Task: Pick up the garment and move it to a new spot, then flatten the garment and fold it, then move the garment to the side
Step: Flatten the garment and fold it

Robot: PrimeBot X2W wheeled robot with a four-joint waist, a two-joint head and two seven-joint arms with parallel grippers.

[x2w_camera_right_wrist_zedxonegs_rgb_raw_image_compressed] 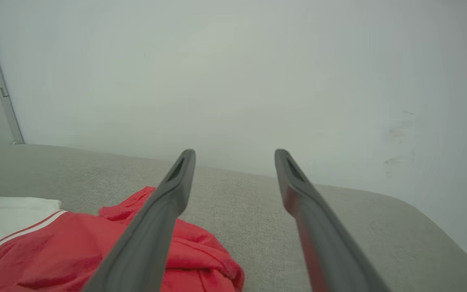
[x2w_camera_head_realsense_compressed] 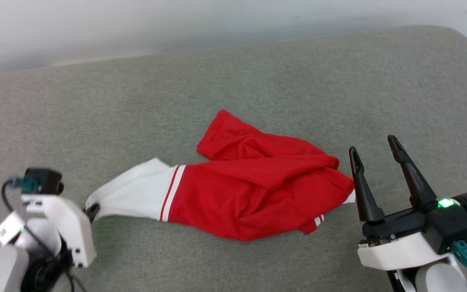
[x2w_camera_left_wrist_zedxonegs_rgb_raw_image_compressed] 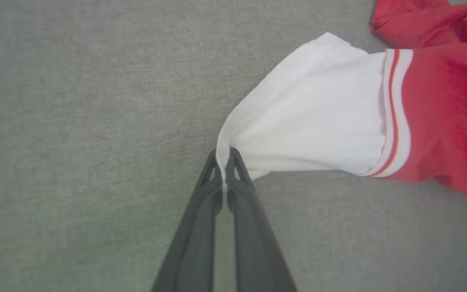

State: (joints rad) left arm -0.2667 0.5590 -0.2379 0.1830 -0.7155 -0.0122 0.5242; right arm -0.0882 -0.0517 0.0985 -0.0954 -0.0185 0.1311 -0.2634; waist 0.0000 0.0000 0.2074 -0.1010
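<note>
Left tool (x2w_camera_left_wrist_zedxonegs_rgb_raw_image_compressed: pixel 223 158) pinched shut on the very edge of the white sleeve (x2w_camera_left_wrist_zedxonegs_rgb_raw_image_compressed: pixel 310 121). Right tool (x2w_camera_head_realsense_compressed: pixel 372 146) wide open, empty, just beside the shirt (x2w_camera_head_realsense_compressed: pixel 258 190), which lies crumpled mid grey cushion (x2w_camera_head_realsense_compressed: pixel 233 73). Risk: a shallow bite could slip on lifting, and the bunched body may drag.

L pincer (x2w_camera_left_wrist_zedxonegs_rgb_raw_image_compressed: pixel 224 157): dark grey, slim, tapered
L wrist (x2w_camera_head_realsense_compressed: pixel 68 227): white shell, blk cam, blk cable
R pincer (x2w_camera_head_realsense_compressed: pixel 372 144): blk, white base, green LED

Your head camera looks down on the grey cushion (x2w_camera_head_realsense_compressed: pixel 233 81); left wrist sits close, the garment (x2w_camera_left_wrist_zedxonegs_rgb_raw_image_compressed: pixel 318 113) at three o'clock; right wrist low, facing the wall (x2w_camera_right_wrist_zedxonegs_rgb_raw_image_compressed: pixel 233 73), garment at seven.
</note>
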